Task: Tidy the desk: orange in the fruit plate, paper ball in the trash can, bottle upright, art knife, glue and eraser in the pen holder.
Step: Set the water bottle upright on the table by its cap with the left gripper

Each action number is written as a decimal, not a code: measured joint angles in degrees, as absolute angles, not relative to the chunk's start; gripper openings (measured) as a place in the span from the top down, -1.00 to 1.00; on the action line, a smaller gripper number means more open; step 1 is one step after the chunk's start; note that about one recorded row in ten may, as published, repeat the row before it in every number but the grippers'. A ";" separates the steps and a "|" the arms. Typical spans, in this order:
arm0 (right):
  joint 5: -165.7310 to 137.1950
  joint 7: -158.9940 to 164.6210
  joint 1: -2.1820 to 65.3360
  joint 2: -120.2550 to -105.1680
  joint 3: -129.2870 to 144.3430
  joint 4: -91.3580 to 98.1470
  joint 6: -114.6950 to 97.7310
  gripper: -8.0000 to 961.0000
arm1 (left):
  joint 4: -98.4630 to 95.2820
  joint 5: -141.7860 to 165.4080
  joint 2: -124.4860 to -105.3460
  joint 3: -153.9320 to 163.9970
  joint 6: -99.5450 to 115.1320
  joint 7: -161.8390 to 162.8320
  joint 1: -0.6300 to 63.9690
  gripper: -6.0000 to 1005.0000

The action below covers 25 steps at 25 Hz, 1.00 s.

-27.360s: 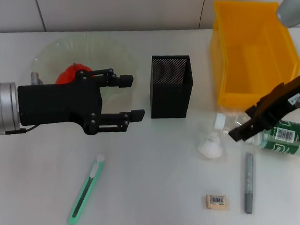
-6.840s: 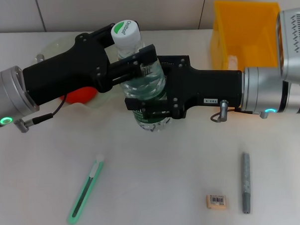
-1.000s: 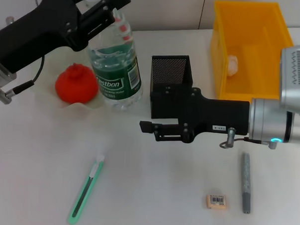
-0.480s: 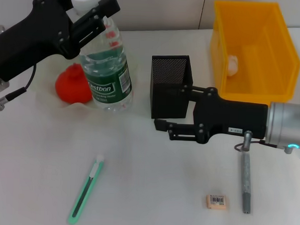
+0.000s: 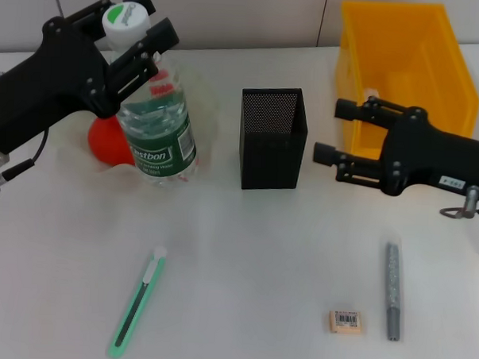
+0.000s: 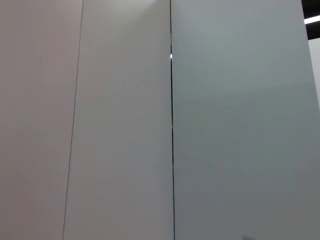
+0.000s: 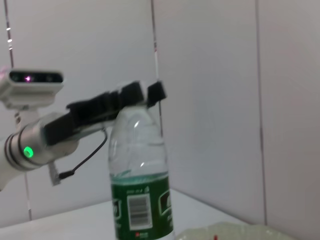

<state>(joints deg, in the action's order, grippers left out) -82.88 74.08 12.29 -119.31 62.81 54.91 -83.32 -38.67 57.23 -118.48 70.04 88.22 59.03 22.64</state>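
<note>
- The left gripper (image 5: 133, 41) is clamped on the neck of the water bottle (image 5: 153, 120), one finger on each side just under the white and green cap; the bottle hangs above the table (image 5: 244, 251), leaning slightly.
- From the right wrist camera, that same gripper (image 7: 141, 94) shows pinching the bottle's (image 7: 140, 175) top, with the arm reaching away to the side.
- The orange (image 5: 106, 138) sits below and behind this gripper, partly hidden by the bottle and touching it in the head view; the fruit plate is too faint to make out.
- The right gripper (image 5: 337, 132) hangs with its fingers spread and nothing between them, fingertips just beside the black mesh pen holder (image 5: 273, 137).
- The yellow trash bin (image 5: 403, 75) lies right behind the right gripper; a bit of white paper ball (image 5: 370, 94) peeks above its upper finger.
- Nearer the robot than the right gripper lie the glue stick (image 5: 391, 289) and the eraser (image 5: 344, 322).
- The green art knife (image 5: 137, 302) lies well below the left gripper.
</note>
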 joint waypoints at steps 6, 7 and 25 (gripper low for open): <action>-82.87 74.08 12.12 -119.28 59.86 54.41 -84.24 -0.60 | -34.79 57.16 -118.41 69.26 88.40 55.77 22.57 0.10; -82.87 74.08 12.12 -119.28 59.78 54.37 -84.25 -0.60 | -34.01 57.13 -118.41 68.90 88.41 55.03 22.57 0.10; -82.87 74.08 12.23 -119.31 59.58 54.11 -83.95 -0.60 | -27.57 57.11 -118.38 65.70 88.33 48.30 19.18 0.10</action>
<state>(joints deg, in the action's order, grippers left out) -82.87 74.08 12.23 -119.31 59.58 54.11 -83.95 -27.57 57.11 -118.38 65.70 88.33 48.30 19.17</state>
